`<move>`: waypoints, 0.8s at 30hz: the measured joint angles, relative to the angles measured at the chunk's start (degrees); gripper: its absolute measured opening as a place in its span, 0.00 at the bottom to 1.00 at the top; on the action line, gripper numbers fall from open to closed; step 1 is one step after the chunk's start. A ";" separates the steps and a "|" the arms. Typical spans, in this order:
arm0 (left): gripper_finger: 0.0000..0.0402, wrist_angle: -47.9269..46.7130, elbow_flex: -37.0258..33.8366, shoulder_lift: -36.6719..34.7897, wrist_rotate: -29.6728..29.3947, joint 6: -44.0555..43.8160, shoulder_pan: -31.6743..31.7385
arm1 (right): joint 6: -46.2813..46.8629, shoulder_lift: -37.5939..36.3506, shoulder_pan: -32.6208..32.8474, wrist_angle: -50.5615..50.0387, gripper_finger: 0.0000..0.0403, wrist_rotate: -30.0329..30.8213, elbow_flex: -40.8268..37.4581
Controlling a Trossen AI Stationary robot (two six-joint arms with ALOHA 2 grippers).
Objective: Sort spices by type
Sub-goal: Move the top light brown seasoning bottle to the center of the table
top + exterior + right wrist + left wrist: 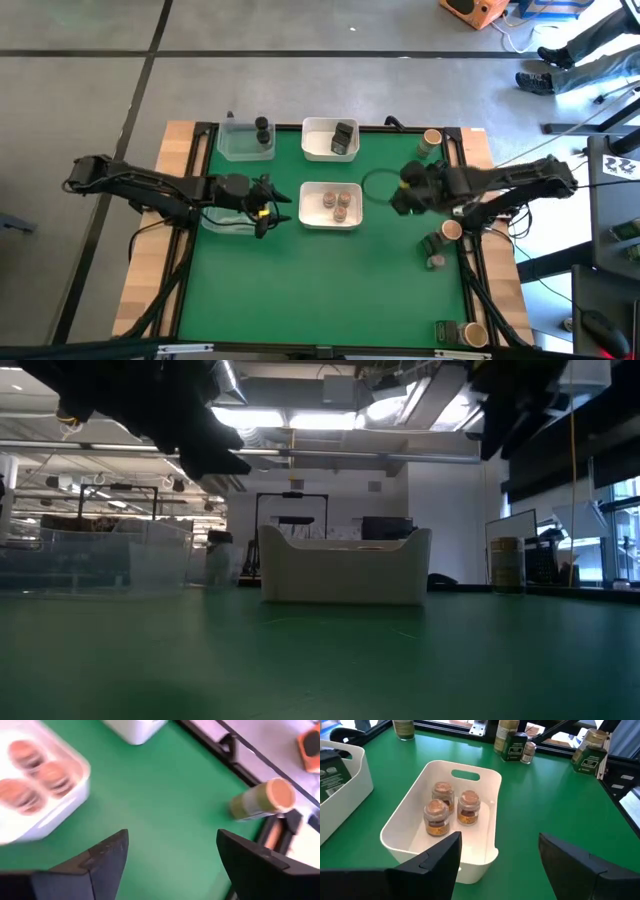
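Observation:
Three small brownish round jars (pixel 451 807) stand in the white middle tray (pixel 306 205). A dark grey tin (pixel 344 135) sits in the far white tray (pixel 312 140), and black cylinders (pixel 262 130) stand in the far clear tub (pixel 238 148). More spices (pixel 440 245) stand loose along the table's right edge, with a tan-topped jar (pixel 262 800) at the far right corner. My left gripper (pixel 500 865) hangs open just left of the middle tray. My right gripper (pixel 172 865) hangs open above the mat, right of that tray. Neither has anything between its fingers.
A second clear tub (pixel 222 222) lies under my left arm at the table's left edge. A thin dark cable loop on my right gripper hangs above the mat. Two more containers (pixel 460 332) stand at the near right corner. The near half of the mat (pixel 320 290) is bare.

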 joint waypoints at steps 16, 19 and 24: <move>0.61 0.74 0.02 1.65 -0.15 1.32 0.02 | -30.16 2.89 -40.93 9.80 0.75 -8.55 -0.02; 0.61 0.82 0.02 1.65 -0.15 1.36 0.02 | -33.67 6.00 -46.95 11.01 0.75 -10.16 -0.02; 0.61 0.80 0.02 1.65 -0.13 1.71 0.02 | -35.46 11.50 -54.77 11.00 0.79 -11.11 -0.02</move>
